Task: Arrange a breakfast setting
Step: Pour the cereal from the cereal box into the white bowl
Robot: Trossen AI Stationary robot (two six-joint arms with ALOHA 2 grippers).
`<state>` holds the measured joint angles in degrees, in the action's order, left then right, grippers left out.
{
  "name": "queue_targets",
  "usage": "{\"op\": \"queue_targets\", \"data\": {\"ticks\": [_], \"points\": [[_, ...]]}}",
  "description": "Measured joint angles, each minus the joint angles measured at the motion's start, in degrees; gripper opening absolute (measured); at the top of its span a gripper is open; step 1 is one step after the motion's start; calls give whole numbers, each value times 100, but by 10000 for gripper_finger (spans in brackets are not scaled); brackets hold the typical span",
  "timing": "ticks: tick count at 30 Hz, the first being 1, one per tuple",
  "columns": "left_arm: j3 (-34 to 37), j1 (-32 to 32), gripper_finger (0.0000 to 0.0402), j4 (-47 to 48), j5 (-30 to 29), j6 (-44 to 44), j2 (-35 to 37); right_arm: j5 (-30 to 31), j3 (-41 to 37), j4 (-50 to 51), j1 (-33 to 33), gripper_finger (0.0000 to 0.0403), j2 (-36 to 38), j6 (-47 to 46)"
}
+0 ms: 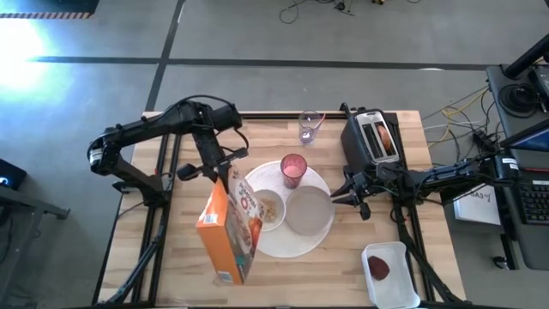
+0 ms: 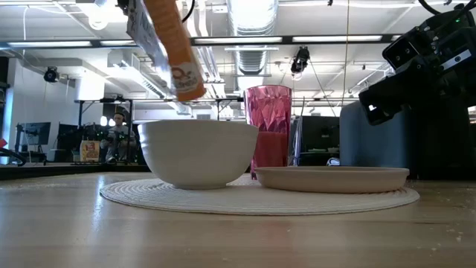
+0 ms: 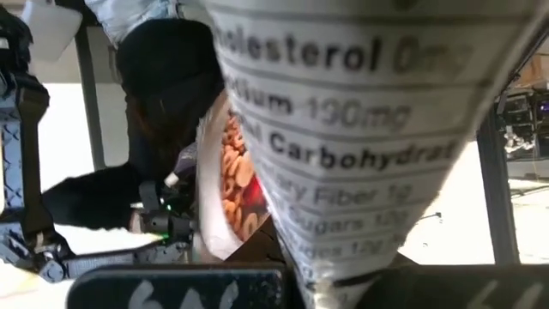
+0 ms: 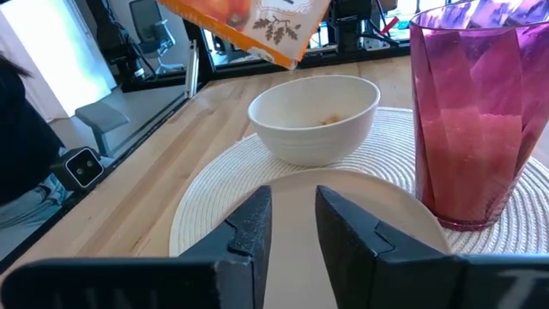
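Note:
My left gripper [image 1: 216, 169] is shut on an orange cereal box [image 1: 230, 225], held tilted above the small white bowl [image 1: 268, 209]; the bowl holds a few cereal pieces. The bowl, the small pale plate [image 1: 309, 212] and the pink cup [image 1: 293, 170] stand on the big round white ribbed placemat [image 1: 292, 245]. My right gripper [image 1: 350, 196] is open, its fingers [image 4: 254, 225] hanging above the small plate's right edge without touching it. The dark-red fruit [image 1: 378, 269] lies on the white tray. Browned bread [image 1: 386, 137] sticks out of the toaster. The spoon is out of view. My left gripper pinches the cereal box between its two fingers, with the nutrition side panel [image 3: 343, 172] facing the wrist. The fingers come from the table's far left. The box is lifted clear and tilted, its lower corner [image 2: 187, 91] above the bowl.
A clear stemless glass [image 1: 309, 126] stands at the far edge behind the cup. A toaster [image 1: 373, 137] stands at the far right. The white rectangular tray [image 1: 390, 275] lies at the near right corner. Bare wood shows at the near left and along the near edge.

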<state>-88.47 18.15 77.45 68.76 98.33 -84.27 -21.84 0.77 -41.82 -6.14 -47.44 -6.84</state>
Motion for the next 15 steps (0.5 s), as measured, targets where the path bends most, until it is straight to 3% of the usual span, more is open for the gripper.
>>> {"op": "queue_targets", "data": {"ticks": [15], "points": [[0, -79, 0, 3, 104, -20, 40, 1, 0, -2, -1, 81, 0, -1]]}}
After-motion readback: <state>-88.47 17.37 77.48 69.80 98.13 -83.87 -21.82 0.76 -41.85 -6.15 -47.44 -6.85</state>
